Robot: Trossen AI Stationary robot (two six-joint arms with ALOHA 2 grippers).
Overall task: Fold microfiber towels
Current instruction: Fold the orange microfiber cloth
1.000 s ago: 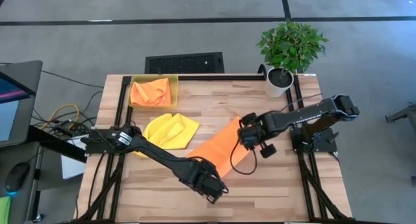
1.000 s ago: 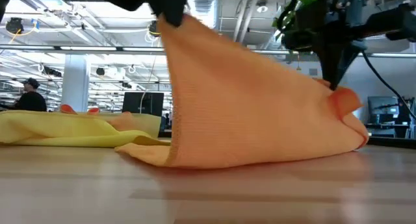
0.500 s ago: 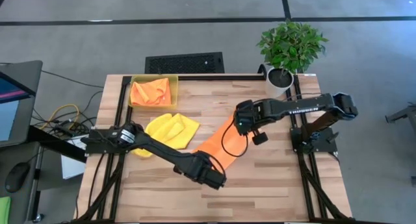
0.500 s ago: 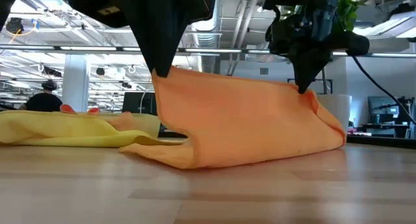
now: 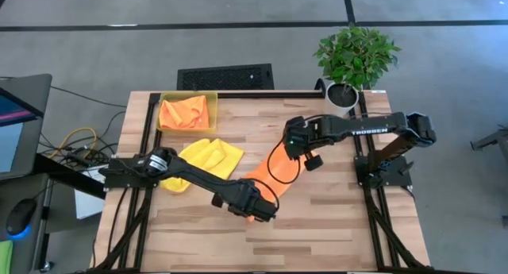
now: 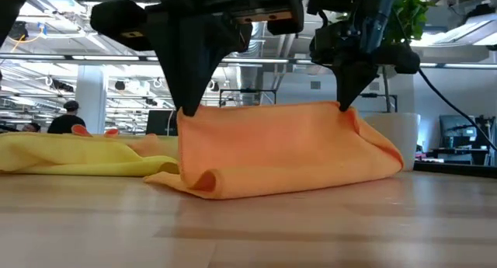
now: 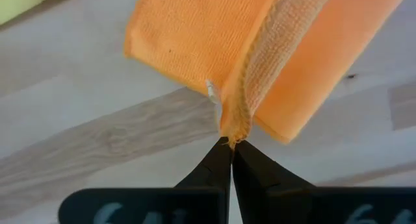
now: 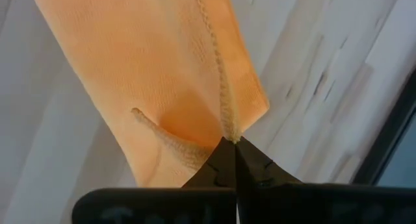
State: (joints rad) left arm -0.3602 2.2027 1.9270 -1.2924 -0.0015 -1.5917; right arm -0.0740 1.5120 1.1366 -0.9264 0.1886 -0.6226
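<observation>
An orange towel (image 5: 270, 172) (image 6: 264, 147) lies slantwise on the table's middle, and its top edge is held up between both grippers. My left gripper (image 6: 186, 111) is shut on the towel's near corner. My right gripper (image 6: 342, 106) is shut on its far corner. The towel's lower part rests on the wood in a rolled fold (image 6: 203, 182). A yellow towel (image 5: 208, 159) lies crumpled to the left. A second orange towel (image 5: 184, 113) lies in the yellow bin. The pink towel is out of view. My left gripper pinches the towel's hemmed corner (image 7: 234, 123) between its two fingertips, from above, pointing down. The cloth hangs below the fingers, bunched at the pinch. Its lower part lies on the table. My right gripper pinches the other top corner at the stitched hem (image 8: 227, 123) between its two fingertips, from above, pointing down. The cloth hangs below the fingers, with its lower end on the table. The edge between the two grippers runs nearly level.
The translucent yellow bin (image 5: 165, 99) stands at the far left. A potted plant (image 5: 353, 63) stands at the far right corner. Bare wood (image 5: 349, 218) shows at the near right and along the near edge.
My left gripper has gone down, and both grippers have gone toward the table's far edge, still shut on the towel's corners. The held top edge has sunk at its left end. The towel's lower part has stayed on the table, and the cloth has folded over itself near the left gripper.
</observation>
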